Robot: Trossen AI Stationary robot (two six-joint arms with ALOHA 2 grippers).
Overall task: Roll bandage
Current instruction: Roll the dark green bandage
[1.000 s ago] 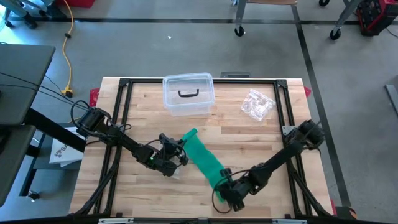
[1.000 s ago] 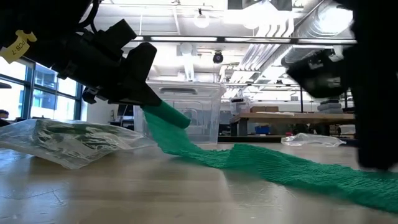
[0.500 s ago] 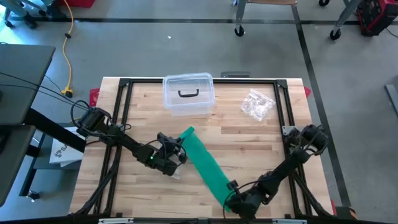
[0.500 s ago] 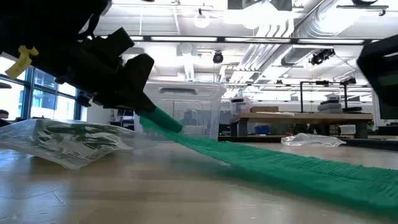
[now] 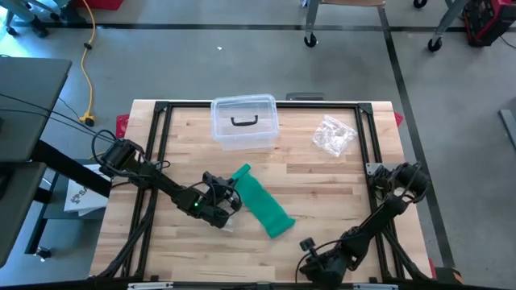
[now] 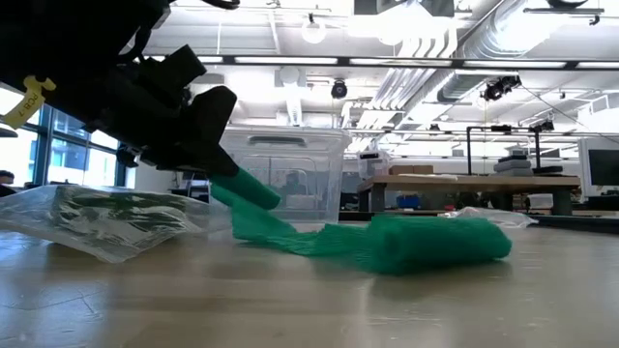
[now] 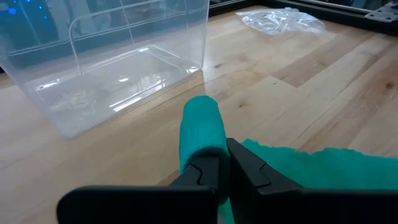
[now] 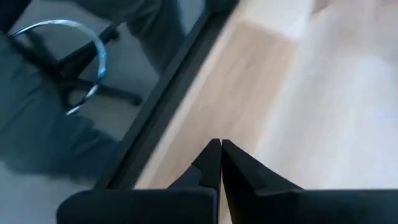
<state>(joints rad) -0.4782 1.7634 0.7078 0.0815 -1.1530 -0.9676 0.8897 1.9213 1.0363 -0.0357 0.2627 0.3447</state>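
Plastic box: transparent, nothing visible inside, far centre.
Bandage: green, beside the left gripper, which clenches one end.
Right gripper: clenched, holding nothing, near edge.

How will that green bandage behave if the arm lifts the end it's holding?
Probably floppy: the green bandage lies slumped and bunched on the table. It looks light, thin fabric. The left end effector pinches one end, so the rest would likely dangle.

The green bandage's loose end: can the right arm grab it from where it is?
Probably yes. The right gripper sits shut and empty at the table's near edge, and only bare wood lies between it and the green bandage. It would have to open first.
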